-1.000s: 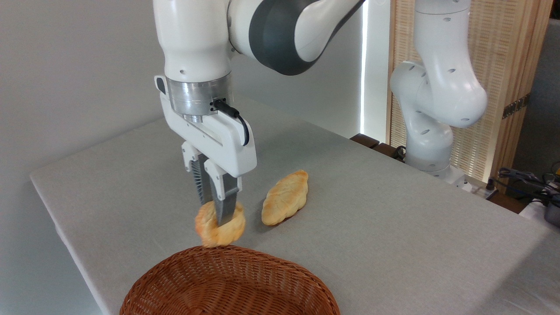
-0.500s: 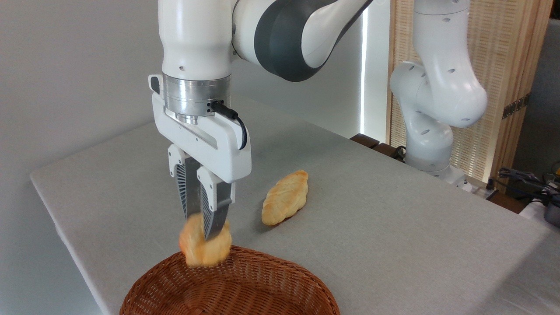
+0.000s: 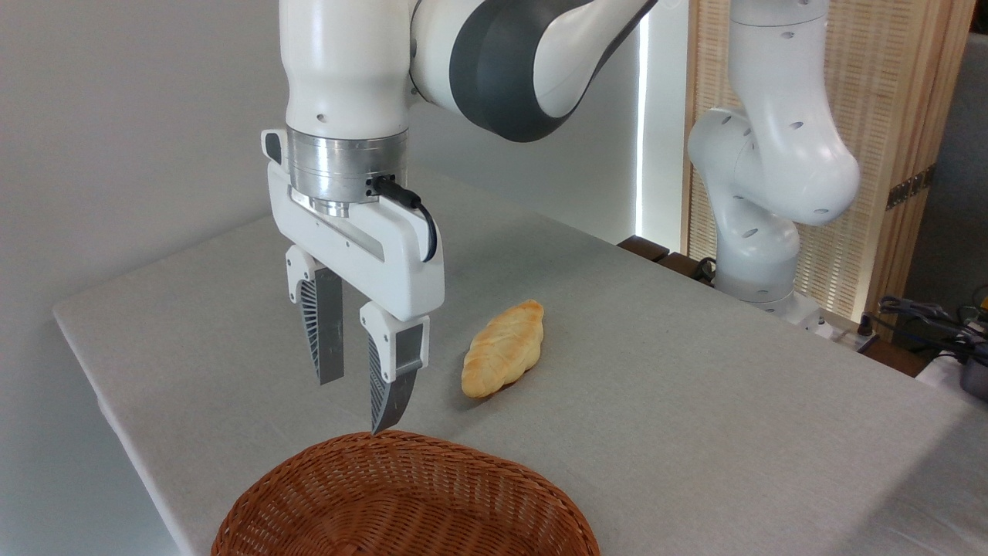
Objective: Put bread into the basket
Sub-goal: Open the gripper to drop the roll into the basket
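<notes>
The fixed camera looks across a grey table (image 3: 695,401) at the white Panda arm, which reaches down from the top of the picture with its wrist vertical. The gripper (image 3: 357,401) hangs just above the far rim of the wicker basket (image 3: 478,494) at the bottom edge of the view. Its jaws stand clearly spread, with bare table visible in the gap, and nothing is held between them. The nearer finger (image 3: 394,378) ends in a dark pointed tip that sits right at the basket's rim line; whether it touches the weave cannot be told. The farther finger ends higher, over the table behind the basket.

The round bun does not show anywhere in this view. The part of the basket's inside that is in view shows only weave, and the lower part of the basket is cut off by the picture's edge, so where the bun lies cannot be told.

Half a second ago the jaws were pinched on the bun, blurred, above the basket's far rim; now they have parted and the bun is gone from them. The gripper sits at nearly the same spot.

The longer twisted loaf (image 3: 503,348) lies on the table to the right of the gripper, apart from it, unmoved.
</notes>
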Tool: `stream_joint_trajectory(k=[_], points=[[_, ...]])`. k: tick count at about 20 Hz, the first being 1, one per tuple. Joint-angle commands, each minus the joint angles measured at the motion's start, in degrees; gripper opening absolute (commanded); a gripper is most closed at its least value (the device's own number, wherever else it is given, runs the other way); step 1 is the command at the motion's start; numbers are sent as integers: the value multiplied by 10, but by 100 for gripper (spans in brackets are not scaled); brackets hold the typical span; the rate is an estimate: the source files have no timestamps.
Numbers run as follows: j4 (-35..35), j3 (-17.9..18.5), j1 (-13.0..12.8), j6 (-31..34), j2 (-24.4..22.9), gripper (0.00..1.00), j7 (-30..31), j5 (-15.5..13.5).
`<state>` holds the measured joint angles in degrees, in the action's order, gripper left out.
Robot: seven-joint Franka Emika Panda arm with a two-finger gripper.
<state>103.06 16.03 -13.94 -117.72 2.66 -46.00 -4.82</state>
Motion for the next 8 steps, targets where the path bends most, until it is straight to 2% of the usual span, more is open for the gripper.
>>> stream_joint_trajectory(k=[1,4,6,8], points=[[-24,3,-3,56,-16,100,20,-5],[-68,3,-3,139,-24,100,25,-5],[-80,3,-3,168,-25,100,26,-5],[-79,3,-3,169,-23,100,31,-9]])
